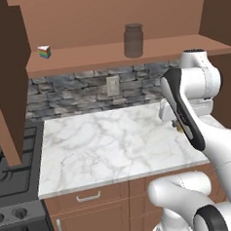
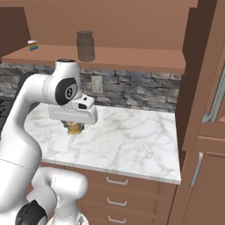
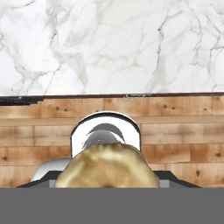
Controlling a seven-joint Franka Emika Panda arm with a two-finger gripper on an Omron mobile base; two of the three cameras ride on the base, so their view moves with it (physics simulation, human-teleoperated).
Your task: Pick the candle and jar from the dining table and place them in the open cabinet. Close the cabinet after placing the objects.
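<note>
Candle (image 2: 75, 128): squat yellow-gold cylinder pinched in the pincer (image 2: 75, 128), carried over the floor in front of the marble counter (image 2: 132, 140), well below the cabinet shelf (image 2: 132, 59). In the hand view the candle (image 3: 107, 166) bulks close at the bottom, its rounded gold face toward the camera; it is too squat to show a clear long axis, and its short axis seems to run roughly up-down with the downward-pointing hand, though I cannot fix the tilt. In the left base view only a sliver of candle (image 1: 179, 128) peeks out beside the arm's dark link. Jaws are set partway apart around the candle, not empty. Jar (image 1: 133, 40): grey translucent cylinder already upright on the shelf inside the open cabinet (image 1: 6, 96), long axis vertical, darker narrow top upward, above and behind the candle. So, judged from how things lie: jar placed, candle picked but not yet shelved, cabinet doors not yet shut. Left to do: lift the candle to the shelf, probably beside the jar, let go, then swing the door (image 2: 197, 79) to. A small rainbow-striped wedge (image 1: 44, 52) sits on the shelf well to the jar's side, away from the candle. A wall outlet (image 1: 113, 86) on the stone backsplash lies between shelf and counter, below the jar. Stove (image 1: 11, 168) abuts the counter on the far side from the candle.
</note>
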